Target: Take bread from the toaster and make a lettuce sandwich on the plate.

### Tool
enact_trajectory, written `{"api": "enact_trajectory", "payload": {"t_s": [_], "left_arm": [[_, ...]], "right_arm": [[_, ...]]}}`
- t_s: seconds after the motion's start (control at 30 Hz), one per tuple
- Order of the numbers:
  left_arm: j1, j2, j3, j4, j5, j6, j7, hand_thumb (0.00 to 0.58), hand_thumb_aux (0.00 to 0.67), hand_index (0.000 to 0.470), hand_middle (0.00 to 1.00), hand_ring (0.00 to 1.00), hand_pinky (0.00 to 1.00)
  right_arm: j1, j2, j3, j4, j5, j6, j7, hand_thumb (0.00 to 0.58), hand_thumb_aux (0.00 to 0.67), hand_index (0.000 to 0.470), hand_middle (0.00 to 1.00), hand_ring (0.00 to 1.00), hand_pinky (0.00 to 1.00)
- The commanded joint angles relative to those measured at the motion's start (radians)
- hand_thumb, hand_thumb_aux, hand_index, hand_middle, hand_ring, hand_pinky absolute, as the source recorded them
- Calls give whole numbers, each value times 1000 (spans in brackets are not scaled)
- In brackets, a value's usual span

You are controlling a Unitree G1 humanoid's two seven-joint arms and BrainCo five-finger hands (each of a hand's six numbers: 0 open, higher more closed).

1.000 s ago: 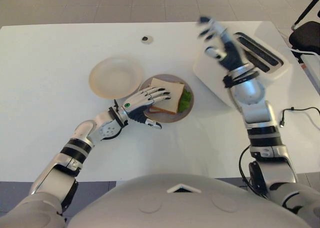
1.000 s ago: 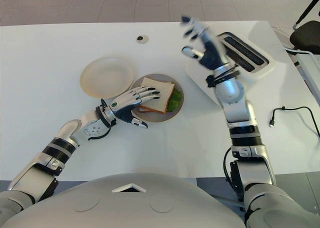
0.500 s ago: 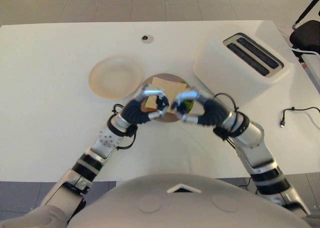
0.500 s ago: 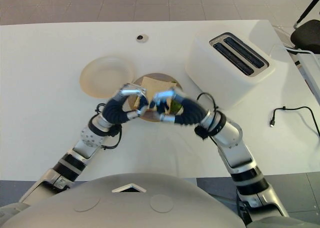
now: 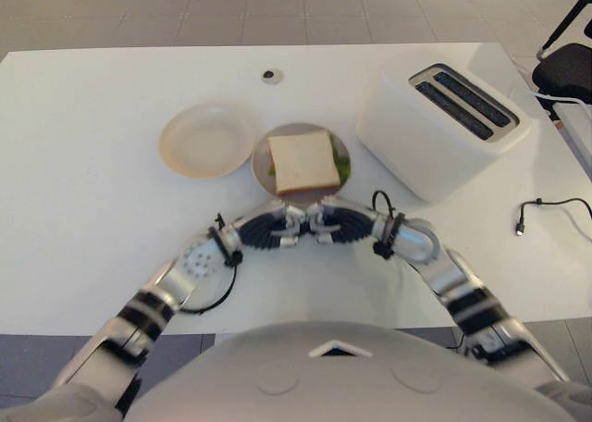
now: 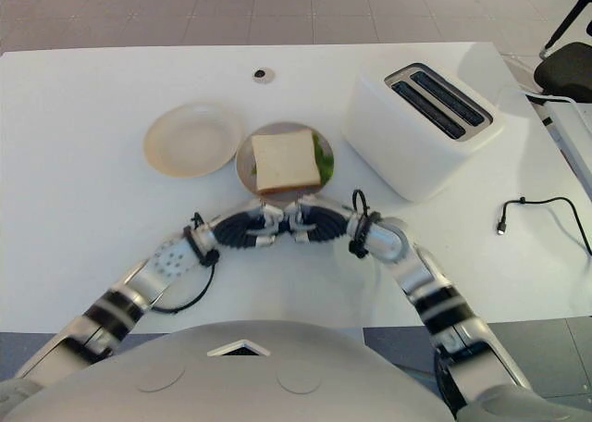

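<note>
- The sandwich (image 5: 302, 161), bread over lettuce (image 5: 343, 169), is set on the brown plate (image 5: 305, 128), with the toaster (image 5: 435, 135) at its 3 o'clock.
- The left hand (image 5: 273, 229) and right hand (image 5: 340, 225) are curled, empty, fingertips met, at the plate's 6 o'clock.
- The near rim could be clipped if either hand were swung forward, and the top slice shifted.
</note>
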State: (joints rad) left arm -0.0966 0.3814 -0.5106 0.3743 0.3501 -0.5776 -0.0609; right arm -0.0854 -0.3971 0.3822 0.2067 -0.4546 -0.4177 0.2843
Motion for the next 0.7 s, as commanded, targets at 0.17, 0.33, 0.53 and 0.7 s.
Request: {"api": "enact_trajectory", "payload": {"t_s": [0.17,0.33,0.53,0.7], "left_arm": [[-113,-102,73,256,141,27,306,511,439,308,1000,1000,1000],[56,-70,109,27,-91,-265,222,0,0,0,604,604,604],[186,-141,101,-324,-495,-268,91,0,0,0,0,0,0],[167,-305,188,-239,-368,-123,191,0,0,0,0,0,0]], "right_arm": [[-50,122,-43,186,-76,35,-334,580,670,470,1000,1000,1000],[128,107,-78,-130,143,-135,-285,0,0,0,761,761,761],[168,244,-215,-319,333,-136,-375,0,0,0,0,0,0],[197,322,-192,-218,339,-94,-369,0,0,0,0,0,0]]}}
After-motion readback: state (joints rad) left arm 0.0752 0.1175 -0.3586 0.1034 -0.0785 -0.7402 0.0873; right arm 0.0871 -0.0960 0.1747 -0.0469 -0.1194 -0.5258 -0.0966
